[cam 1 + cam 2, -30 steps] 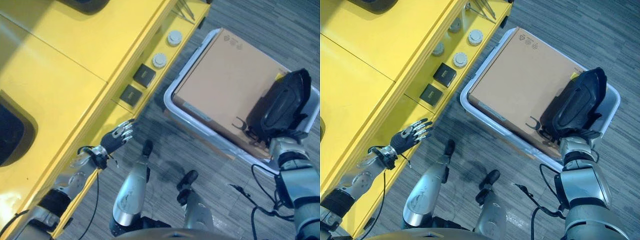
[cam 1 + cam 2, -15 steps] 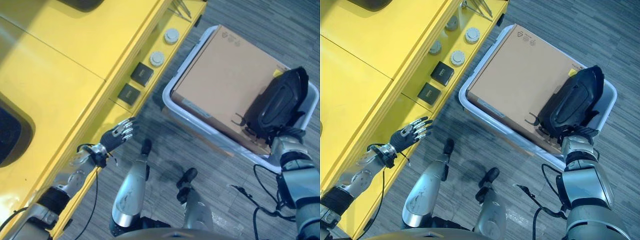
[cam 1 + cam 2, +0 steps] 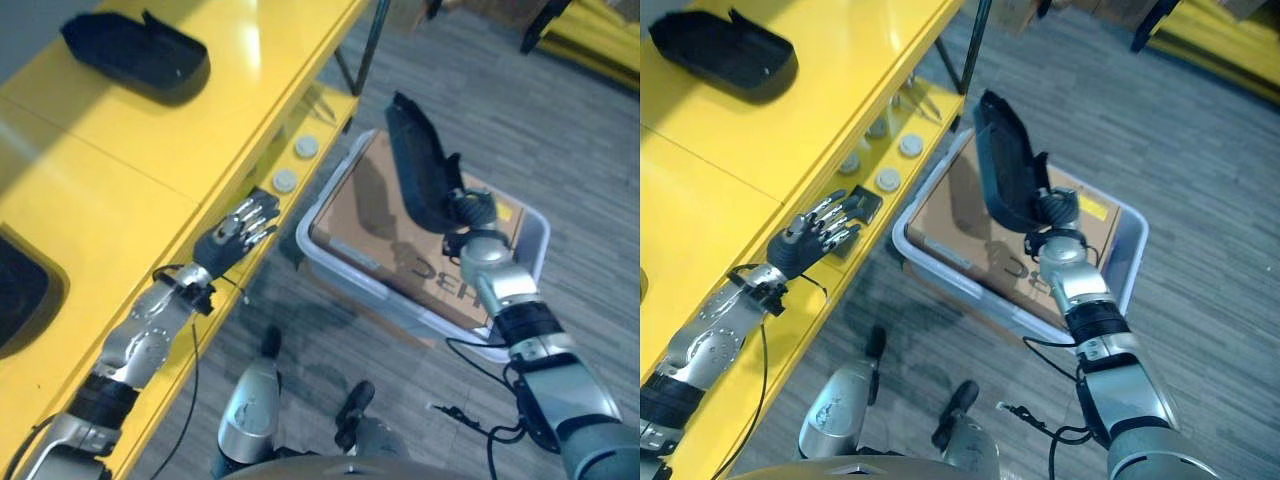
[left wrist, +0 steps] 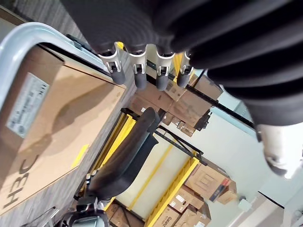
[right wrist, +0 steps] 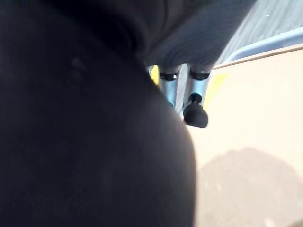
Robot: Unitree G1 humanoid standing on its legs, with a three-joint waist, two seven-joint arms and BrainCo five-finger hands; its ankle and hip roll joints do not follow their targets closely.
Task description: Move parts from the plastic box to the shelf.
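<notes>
A long black curved plastic part hangs tilted up on end above the grey plastic box; it is also the black part in the left wrist view. My right hand grips its lower end, and its fingers lie curled against the dark shell. A brown cardboard box fills the plastic box. My left hand is open, fingers straight, beside the front edge of the yellow shelf and holding nothing. Another black part lies on the shelf top.
On the lower shelf level are round white parts and a small black square part close to the left hand. A dark shelf post stands behind the plastic box. Grey floor lies to the right.
The right hand has raised the black part off the cardboard box and turned it up on end. The camera has tilted up, bringing more of the shelf top and the floor beyond into view. The left hand stays open by the shelf.
</notes>
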